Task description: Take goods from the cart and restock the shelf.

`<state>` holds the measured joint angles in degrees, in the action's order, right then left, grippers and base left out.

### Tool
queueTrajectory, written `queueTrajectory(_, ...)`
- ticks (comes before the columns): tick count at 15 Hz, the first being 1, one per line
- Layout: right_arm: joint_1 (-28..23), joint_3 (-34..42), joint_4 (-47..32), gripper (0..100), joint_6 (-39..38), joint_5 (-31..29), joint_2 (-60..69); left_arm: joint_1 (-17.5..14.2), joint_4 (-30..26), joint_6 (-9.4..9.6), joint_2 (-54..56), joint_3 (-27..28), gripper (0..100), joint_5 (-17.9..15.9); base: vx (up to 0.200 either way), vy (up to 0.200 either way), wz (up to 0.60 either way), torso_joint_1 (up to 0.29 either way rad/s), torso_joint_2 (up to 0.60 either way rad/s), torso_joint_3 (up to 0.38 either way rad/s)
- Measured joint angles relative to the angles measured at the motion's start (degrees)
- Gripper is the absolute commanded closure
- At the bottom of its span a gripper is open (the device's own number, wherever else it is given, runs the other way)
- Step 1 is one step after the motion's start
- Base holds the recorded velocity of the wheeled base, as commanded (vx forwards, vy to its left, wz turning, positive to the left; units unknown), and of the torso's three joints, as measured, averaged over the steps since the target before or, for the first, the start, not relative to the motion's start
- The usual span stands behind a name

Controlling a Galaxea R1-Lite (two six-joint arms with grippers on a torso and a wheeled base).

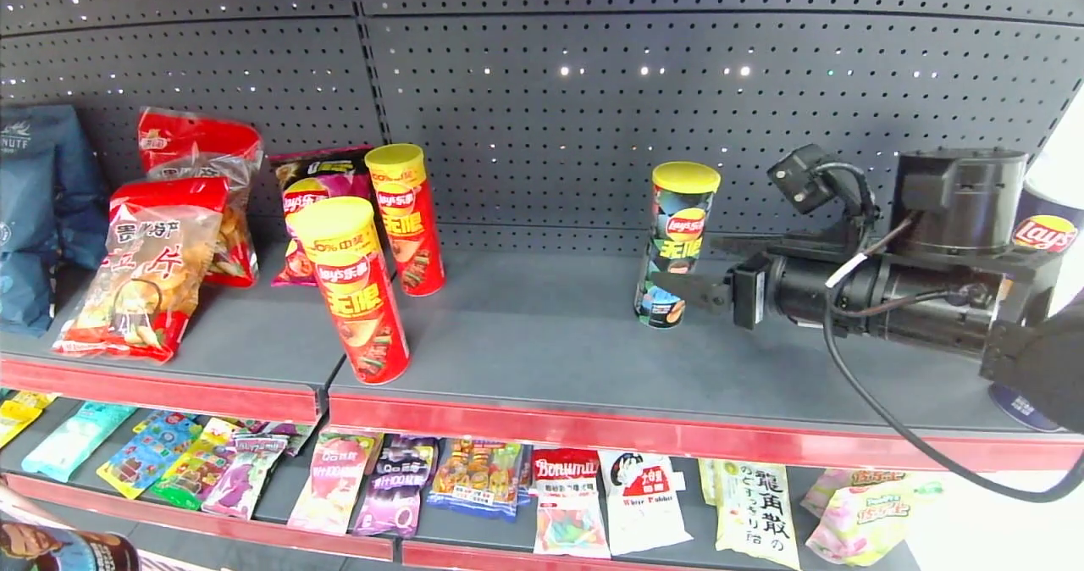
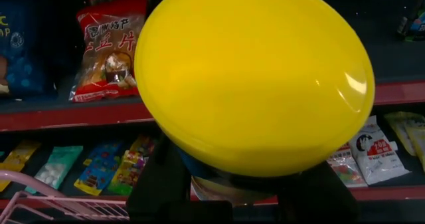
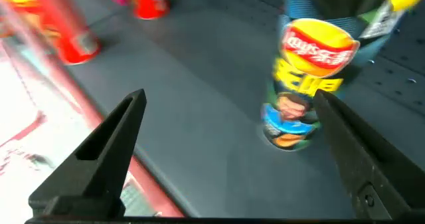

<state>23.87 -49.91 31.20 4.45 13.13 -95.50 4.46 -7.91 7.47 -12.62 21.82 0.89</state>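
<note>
The jaws of the right gripper (image 3: 226,98) stand spread wide and pinch nothing. At their tips is the tall dark cylindrical chip can with a yellow plastic lid (image 3: 302,84); I cannot tell whether a finger touches it. The can stands upright on the dark grey metal shelf (image 1: 525,334), right of the middle and nearer the pegboard back than the red front edge. It is well apart from the red cylindrical chip cans (image 1: 360,291) toward the left.

I judge this can not yet held, so the step in hand is a clean grasp. Keep the jaws wide and move straight on until the can is between the fingers, level and without sideways swing, since a tall narrow can would likely tip at a light knock.

The jaws of the left gripper (image 2: 236,184) are closed on a second yellow-lidded chip can (image 2: 255,78), near the pink wire cart (image 2: 40,197).

The shelved can looks smooth, rigid and glossy, its label facing the front edge and its lid seated flat.
</note>
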Motion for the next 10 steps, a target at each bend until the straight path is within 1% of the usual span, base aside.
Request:
queueTrajectory(2,-0.26,-1.61,0.06,0,0.00,-2.16,-2.21,0.05,0.06,0.00,-0.05,0.15,100,0.00,0.000,0.000,0.00,0.000,0.00,0.000)
queueTrajectory(6,-0.74,-4.22,0.13,0,0.00,-3.36,-5.19,0.00,0.01,-0.01,-0.09,-0.02,100,-0.10,0.000,0.000,0.00,0.000,0.00,0.000)
queueTrajectory(10,-2.18,-9.59,0.15,0,-0.22,-4.71,-8.96,0.00,0.01,-0.01,-0.13,0.06,100,-0.10,0.000,0.000,0.00,0.000,0.00,0.000)
